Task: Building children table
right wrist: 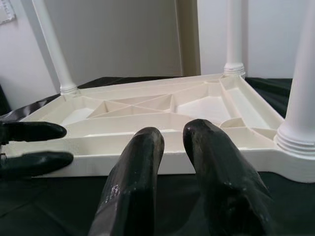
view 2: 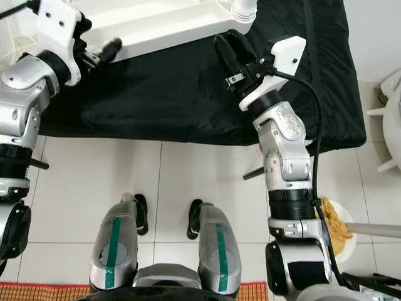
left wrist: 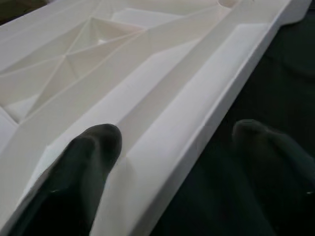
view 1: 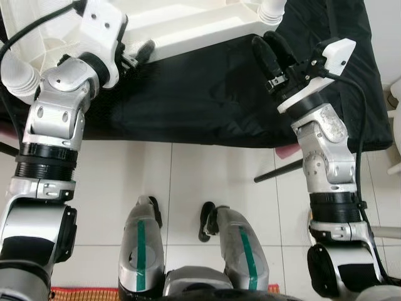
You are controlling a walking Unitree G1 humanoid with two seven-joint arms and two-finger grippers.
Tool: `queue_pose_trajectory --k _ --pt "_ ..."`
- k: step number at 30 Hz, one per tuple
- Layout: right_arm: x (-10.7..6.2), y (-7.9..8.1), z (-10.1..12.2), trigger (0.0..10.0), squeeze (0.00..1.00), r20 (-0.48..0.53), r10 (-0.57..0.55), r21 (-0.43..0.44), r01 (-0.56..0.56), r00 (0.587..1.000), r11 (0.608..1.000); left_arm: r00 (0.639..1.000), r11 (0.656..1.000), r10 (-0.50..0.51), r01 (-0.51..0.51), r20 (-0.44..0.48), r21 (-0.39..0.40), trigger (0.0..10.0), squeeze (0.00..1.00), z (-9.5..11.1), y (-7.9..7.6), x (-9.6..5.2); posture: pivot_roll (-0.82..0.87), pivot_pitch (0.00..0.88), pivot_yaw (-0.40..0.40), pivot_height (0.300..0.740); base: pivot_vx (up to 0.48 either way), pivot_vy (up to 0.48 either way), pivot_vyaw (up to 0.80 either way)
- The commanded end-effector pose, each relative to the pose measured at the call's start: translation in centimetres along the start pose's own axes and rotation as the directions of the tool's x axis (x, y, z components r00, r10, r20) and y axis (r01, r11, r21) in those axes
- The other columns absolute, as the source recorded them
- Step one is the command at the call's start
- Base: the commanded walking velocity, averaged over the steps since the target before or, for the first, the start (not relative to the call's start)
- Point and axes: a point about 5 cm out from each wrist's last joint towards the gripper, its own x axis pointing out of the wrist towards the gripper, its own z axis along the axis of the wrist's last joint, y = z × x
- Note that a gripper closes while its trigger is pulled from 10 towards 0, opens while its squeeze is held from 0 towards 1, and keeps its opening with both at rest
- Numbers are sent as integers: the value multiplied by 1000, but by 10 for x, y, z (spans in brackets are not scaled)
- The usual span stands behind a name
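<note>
A white plastic children's table (view 1: 188, 25) lies upside down on a black cloth (view 1: 207, 94), its ribbed underside (right wrist: 162, 105) facing up. White legs stand upright in its corners; one (right wrist: 302, 98) is close by, and others (right wrist: 234, 39) (right wrist: 51, 49) rise at the far side. My left gripper (view 1: 143, 51) is open astride the near rim, one finger (left wrist: 93, 147) on the inner ledge and the other (left wrist: 261, 142) over the cloth. My right gripper (view 1: 270, 47) hovers above the cloth just short of the rim near the right leg socket. Its fingers (right wrist: 142, 167) stand narrowly open with nothing between them.
The cloth-covered surface ends at a front edge above white floor tiles (view 1: 188, 182). My own legs and feet (view 1: 207, 226) stand on the tiles. A bowl of yellow stuff (view 2: 335, 232) sits on the floor at right, and a black rod (view 1: 279, 170) pokes out below the cloth.
</note>
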Motion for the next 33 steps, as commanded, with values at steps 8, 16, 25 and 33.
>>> queue_pose_trajectory --k 8,16,25,33 --pt "-12 9 -8 10000 0 -54 14 38 -12 998 999 996 984 -75 83 -57 155 10000 0 -11 -5 16 38 106 -43 740 0 0 0" --pt "-15 12 -8 10000 0 -67 16 40 -13 998 999 985 968 -125 148 -122 201 10000 0 -20 -6 26 35 111 -30 740 0 0 0" --pt "-17 14 -6 10000 0 -72 2 40 1 997 999 949 963 -210 242 -233 115 10000 0 -36 -9 35 21 109 -16 740 0 0 0" --pt "-19 14 -5 10000 0 -74 -6 36 8 997 999 926 960 -248 275 -285 58 8000 0 -45 -10 36 10 104 -7 740 0 0 0"
